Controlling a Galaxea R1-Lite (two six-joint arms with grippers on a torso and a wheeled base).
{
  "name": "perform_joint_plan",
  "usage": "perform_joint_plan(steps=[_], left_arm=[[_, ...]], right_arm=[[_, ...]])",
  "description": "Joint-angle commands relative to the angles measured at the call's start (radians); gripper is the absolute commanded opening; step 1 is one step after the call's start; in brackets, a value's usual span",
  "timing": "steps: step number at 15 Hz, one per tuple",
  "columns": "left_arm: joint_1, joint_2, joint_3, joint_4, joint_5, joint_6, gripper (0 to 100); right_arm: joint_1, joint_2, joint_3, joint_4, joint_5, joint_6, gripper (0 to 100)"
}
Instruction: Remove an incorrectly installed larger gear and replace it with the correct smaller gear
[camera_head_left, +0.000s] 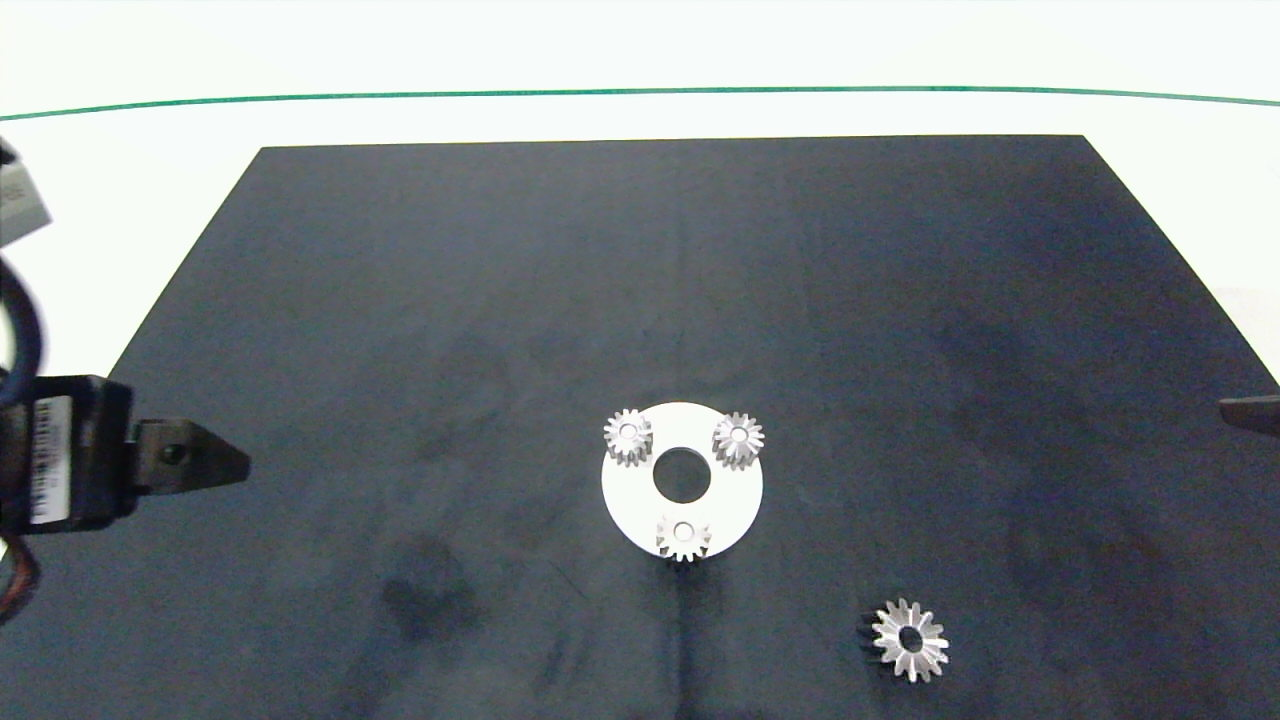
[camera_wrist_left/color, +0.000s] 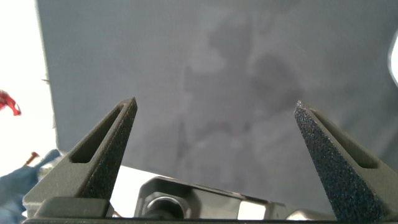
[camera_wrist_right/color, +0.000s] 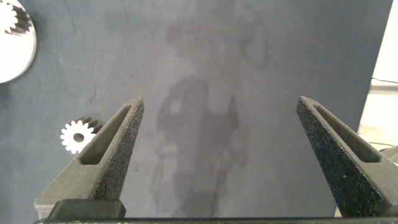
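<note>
The larger gear (camera_head_left: 909, 640), flat and star-like with pointed teeth, lies loose on the black mat (camera_head_left: 500, 300) at the front right, apart from the white disc (camera_head_left: 640, 495). On the disc stand three small blunt-toothed gears: back left (camera_head_left: 628, 436), back right (camera_head_left: 738, 438) and front (camera_head_left: 684, 537). I cannot tell which of them is the smaller gear of the task. My left gripper (camera_head_left: 228, 462) hovers at the mat's left edge, open (camera_wrist_left/color: 214, 104) and empty. My right gripper (camera_head_left: 1240, 409) shows only a tip at the right edge, open (camera_wrist_right/color: 219, 101) and empty; its view shows the larger gear (camera_wrist_right/color: 76, 135).
The disc has a wide central hole (camera_head_left: 682, 475). The mat lies on a white table (camera_head_left: 640, 60) with a green line (camera_head_left: 640, 92) across the far side. The right wrist view catches an edge of the disc (camera_wrist_right/color: 12, 59).
</note>
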Motion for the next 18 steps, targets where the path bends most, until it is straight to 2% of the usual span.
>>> perform_joint_plan(steps=[1, 7, 9, 10, 14, 15, 16, 18], left_arm=[[0.099, -0.124, 0.021, -0.001, 0.003, 0.060, 100], [0.099, -0.138, 0.029, -0.044, 0.003, 0.061, 100], [0.097, -0.147, 0.026, -0.099, 0.003, 0.060, 100], [0.097, -0.148, 0.032, -0.128, 0.003, 0.063, 100], [0.099, -0.151, 0.070, -0.137, 0.003, 0.079, 100], [0.100, -0.151, 0.072, -0.137, 0.003, 0.081, 100], [0.100, -0.151, 0.069, -0.139, 0.003, 0.079, 100], [0.100, -0.164, 0.072, -0.143, 0.003, 0.087, 100]], right_arm=[[0.009, 0.034, 0.004, 0.004, -0.005, 0.000, 100], [0.009, 0.043, 0.010, 0.004, -0.008, 0.000, 100], [0.009, 0.039, 0.023, -0.011, -0.005, -0.014, 100], [0.007, 0.036, 0.024, -0.028, -0.005, -0.014, 100], [0.007, 0.019, 0.040, -0.034, -0.010, -0.020, 100], [0.007, 0.010, 0.056, -0.039, -0.008, -0.051, 100], [0.007, 0.004, 0.061, -0.050, -0.005, -0.068, 100], [0.007, -0.007, 0.083, -0.070, -0.008, -0.073, 100]])
